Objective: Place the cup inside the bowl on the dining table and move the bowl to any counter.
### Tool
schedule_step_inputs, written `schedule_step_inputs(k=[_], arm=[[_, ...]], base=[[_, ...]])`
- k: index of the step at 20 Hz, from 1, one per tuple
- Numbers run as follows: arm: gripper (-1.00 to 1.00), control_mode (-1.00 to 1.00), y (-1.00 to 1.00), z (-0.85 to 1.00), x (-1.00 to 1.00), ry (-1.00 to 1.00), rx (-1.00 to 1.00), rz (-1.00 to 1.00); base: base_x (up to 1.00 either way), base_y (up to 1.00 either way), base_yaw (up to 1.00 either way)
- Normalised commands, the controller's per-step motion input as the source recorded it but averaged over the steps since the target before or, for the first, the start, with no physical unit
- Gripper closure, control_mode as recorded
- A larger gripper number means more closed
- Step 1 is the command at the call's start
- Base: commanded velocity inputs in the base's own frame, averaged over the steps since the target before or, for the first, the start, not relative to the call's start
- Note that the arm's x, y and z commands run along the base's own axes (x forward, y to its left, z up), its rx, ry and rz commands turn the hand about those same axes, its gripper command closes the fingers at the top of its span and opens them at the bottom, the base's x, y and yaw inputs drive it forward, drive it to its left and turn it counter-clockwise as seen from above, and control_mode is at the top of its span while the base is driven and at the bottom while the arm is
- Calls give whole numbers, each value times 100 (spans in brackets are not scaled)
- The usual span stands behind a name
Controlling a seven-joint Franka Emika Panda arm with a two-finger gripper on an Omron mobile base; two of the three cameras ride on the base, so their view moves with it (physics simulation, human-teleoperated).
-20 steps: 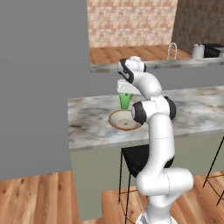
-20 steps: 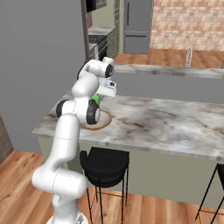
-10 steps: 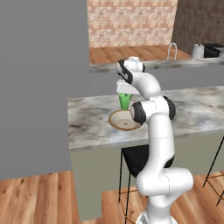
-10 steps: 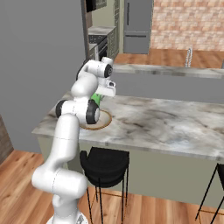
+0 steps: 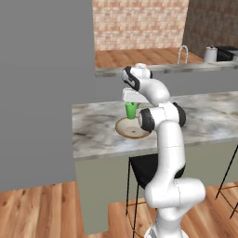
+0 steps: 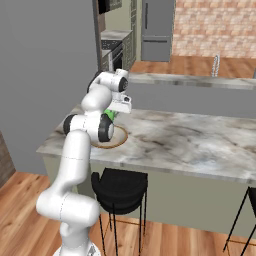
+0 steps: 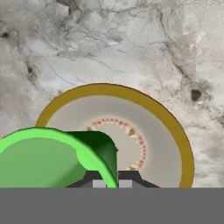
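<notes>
**A:** So what's going on at the dining table worktop [image 5: 195,116]? Biggest thing first, I guess: the marble slab has loads of bare room, yet everything is bunched near one end.

**B:** Yeah, because that's where the bowl [image 5: 132,128] sits, flat on the marble and back from the edge. Nothing in it yet as far as I can tell. It probably needs to stay put so the drop target doesn't wander.

**A:** And the cup [image 5: 131,109]?

**B:** Hanging in the air over the bowl, upright, clamped at its rim by the pincer [image 5: 130,100]. The jaws are pinched tight on the green wall, one tip inside and one outside, which is why the hand camera has the cup [image 7: 52,157] crowding in around 7 o'clock.

**A:** Is it centred?

**B:** Not quite, I'd say. In the hand view the bowl [image 7: 175,131] middle lies toward 2 or 3 o'clock of the cup. Held high, I guess, so it clears the brown rim before lowering.
</notes>
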Motion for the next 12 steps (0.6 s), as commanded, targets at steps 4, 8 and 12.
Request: schedule_step_inputs(k=[4,8,12], arm=[[100,-100,6,-27,0,-5,0,0],[100,-100,2,-28,0,-6,0,0],[100,-100,0,-20,0,-4,0,0]], base=[[0,0,0],[0,0,0],[0,0,0]])
